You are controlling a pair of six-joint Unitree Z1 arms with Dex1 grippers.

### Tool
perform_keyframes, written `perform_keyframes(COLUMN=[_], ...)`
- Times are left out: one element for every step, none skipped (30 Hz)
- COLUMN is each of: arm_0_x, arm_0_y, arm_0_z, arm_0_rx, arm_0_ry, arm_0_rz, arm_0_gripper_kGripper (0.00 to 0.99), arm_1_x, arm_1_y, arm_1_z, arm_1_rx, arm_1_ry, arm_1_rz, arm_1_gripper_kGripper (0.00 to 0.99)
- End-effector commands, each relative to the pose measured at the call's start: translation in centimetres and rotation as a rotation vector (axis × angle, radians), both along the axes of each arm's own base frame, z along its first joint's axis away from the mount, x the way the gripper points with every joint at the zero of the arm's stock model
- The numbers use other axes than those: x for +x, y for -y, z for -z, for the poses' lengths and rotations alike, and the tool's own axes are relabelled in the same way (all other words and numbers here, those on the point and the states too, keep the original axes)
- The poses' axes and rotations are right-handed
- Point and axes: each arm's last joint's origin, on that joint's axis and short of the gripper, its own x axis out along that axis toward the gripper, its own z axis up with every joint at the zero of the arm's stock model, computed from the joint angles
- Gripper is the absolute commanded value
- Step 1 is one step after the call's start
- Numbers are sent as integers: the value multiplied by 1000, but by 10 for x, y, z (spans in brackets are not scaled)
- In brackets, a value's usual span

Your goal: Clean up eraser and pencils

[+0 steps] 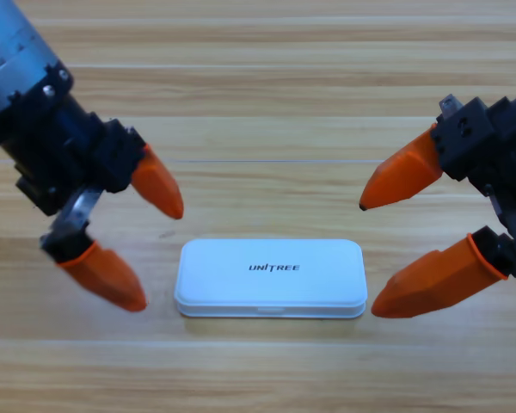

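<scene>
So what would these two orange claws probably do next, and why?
Likely nothing more than draw back. The white case lies shut on the table, and no eraser or pencils show outside it. The left hand and the right hand hang open on either side of the case, touching nothing.
</scene>
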Motion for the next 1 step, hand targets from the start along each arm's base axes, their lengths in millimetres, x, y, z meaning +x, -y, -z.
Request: perform_keyframes(arm_0_x=[-12], arm_0_y=[-4], arm_0_z=[-3], arm_0_rx=[-13], arm_0_ry=[-5], arm_0_rz=[9], arm_0_gripper_kGripper=[990], arm_1_x=[1], arm_1_y=[-10], arm_1_z=[13], arm_1_rx=[-25], arm_1_ry=[-36], arm_1_rz=[-11], arm_1_gripper_kGripper=[973])
